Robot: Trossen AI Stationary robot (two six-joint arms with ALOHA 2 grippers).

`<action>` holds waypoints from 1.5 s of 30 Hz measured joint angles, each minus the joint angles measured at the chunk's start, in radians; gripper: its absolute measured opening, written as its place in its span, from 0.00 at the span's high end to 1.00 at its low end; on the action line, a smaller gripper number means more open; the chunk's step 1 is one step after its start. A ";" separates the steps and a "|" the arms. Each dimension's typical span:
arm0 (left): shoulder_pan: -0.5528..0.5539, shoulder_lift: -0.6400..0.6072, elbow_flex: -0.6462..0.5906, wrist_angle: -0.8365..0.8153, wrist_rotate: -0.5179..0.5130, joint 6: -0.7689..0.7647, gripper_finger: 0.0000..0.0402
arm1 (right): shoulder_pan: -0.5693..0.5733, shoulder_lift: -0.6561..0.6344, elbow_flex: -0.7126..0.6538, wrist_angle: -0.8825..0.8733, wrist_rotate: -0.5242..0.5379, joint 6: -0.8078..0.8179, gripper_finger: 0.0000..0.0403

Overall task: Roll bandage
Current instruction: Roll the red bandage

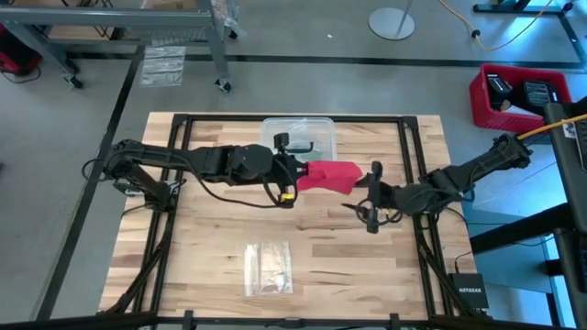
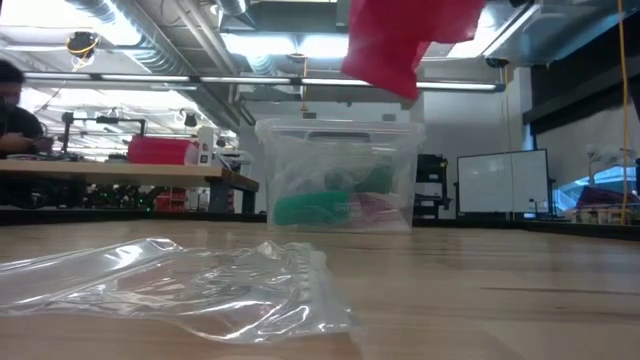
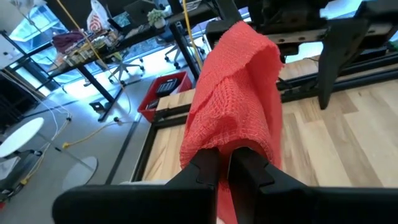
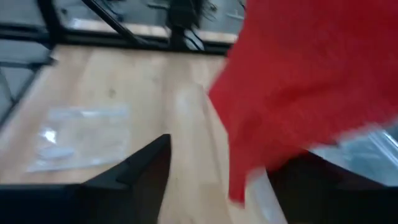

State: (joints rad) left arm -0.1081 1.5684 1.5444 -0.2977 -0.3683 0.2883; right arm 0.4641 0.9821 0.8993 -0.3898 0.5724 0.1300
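The bandage point(image 1: 332, 175), a red knitted strip, hangs in the air above the wooden surface point(image 1: 220, 229), just in front of the clear plastic box point(image 1: 303, 130). The left gripper point(image 3: 227, 163) is clamped on one end of it, fingers pinched together with the fabric bunched between them. The right gripper point(image 1: 372, 194) sits at the bandage's other end, on the side away from the box, its fingers apart; whether they touch the fabric cannot be told. A clear plastic bag point(image 1: 268, 268) lies flat on the surface, well apart from the box.
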 joint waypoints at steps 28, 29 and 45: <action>-0.028 0.038 0.000 -0.098 0.094 0.007 0.97 | -0.036 0.002 0.550 0.008 0.232 -0.547 0.98; -0.033 0.048 0.000 -0.095 0.103 0.007 0.97 | -0.059 0.001 0.560 0.005 0.246 -0.559 0.98; -0.104 0.064 0.000 -0.062 0.473 -0.021 0.97 | -0.411 0.041 0.562 -0.388 0.257 -0.350 0.94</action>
State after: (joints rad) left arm -0.2123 1.6321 1.5444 -0.3599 0.1051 0.2674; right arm 0.0535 1.0233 1.4609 -0.7782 0.8299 -0.2196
